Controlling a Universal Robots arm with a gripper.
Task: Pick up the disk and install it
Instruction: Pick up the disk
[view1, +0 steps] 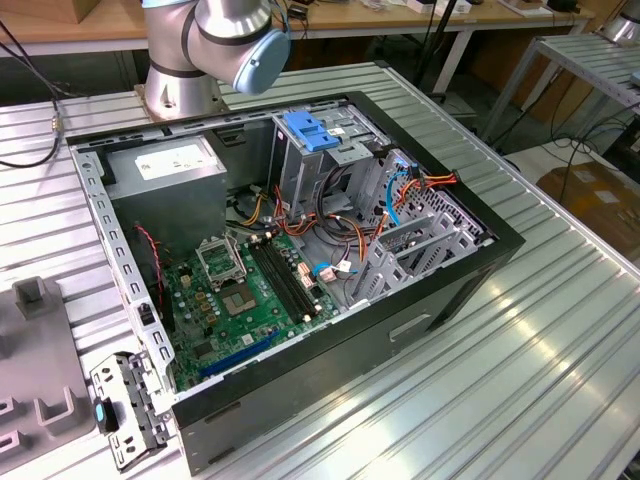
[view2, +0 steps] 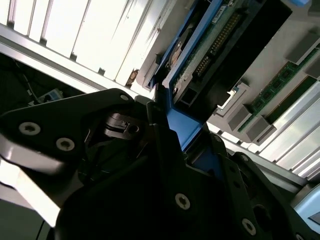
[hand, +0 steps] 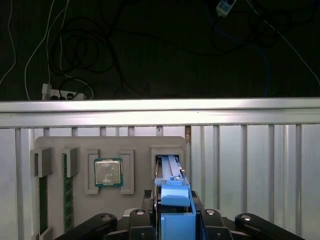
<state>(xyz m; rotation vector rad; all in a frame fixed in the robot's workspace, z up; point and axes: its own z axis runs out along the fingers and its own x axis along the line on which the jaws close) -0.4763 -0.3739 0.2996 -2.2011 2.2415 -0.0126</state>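
Aluminium, ribbed: the surface (hand: 250, 150) beneath the hand, carrying an open computer case (view1: 330, 370) in the exterior view and a grey parts tray (hand: 142, 170) in the first wrist view. The disk (hand: 170, 172) stands on edge in that tray's slot, directly ahead of the hand (hand: 175, 205), whose black fingers (view2: 156, 127) appear clamped on its blue bracket (view2: 180, 125). Hazard, as judged: a skewed lift would bind the disk in the slot, or the smooth plastic bracket could slip from the grip and strike the processor chip (hand: 108, 172) just beside the slot.
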